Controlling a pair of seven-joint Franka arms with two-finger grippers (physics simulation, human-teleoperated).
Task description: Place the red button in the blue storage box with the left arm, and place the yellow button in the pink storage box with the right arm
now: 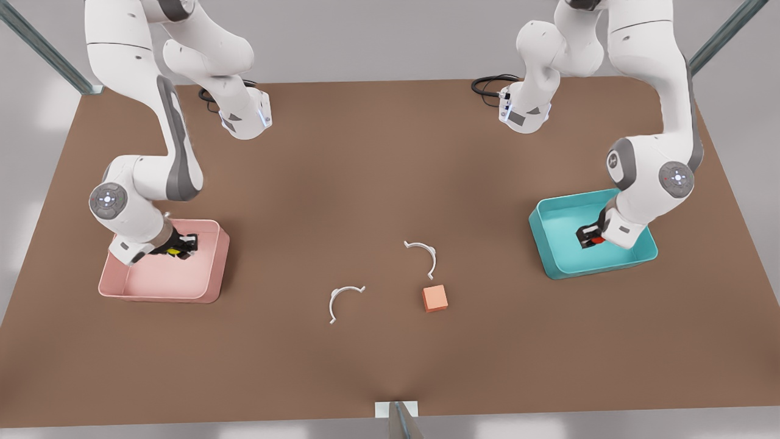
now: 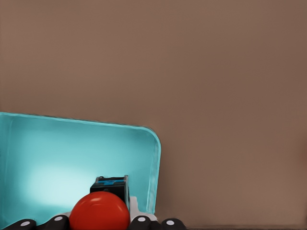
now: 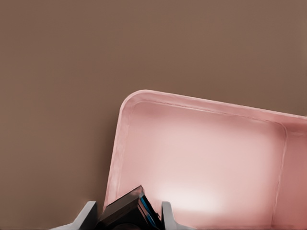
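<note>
On the front view's right, my left gripper [image 1: 590,238] reaches down inside the blue storage box [image 1: 551,268], shut on the red button [image 1: 598,241]. The left wrist view shows the red button [image 2: 100,213] on its black base between the fingers, low over the blue storage box's floor near a corner wall [image 2: 156,158]. On the front view's left, my right gripper [image 1: 177,249] is inside the pink storage box [image 1: 213,274], shut on the yellow button [image 1: 173,251]. Its black base [image 3: 127,213] sits between the fingers above the pink storage box's floor.
Two white curved clips [image 1: 421,255] [image 1: 342,300] and a salmon-orange cube [image 1: 435,298] lie mid-table between the boxes. Black cables [image 1: 490,83] coil by the arm bases at the back. Bare brown tabletop [image 1: 390,366] spreads toward the front edge.
</note>
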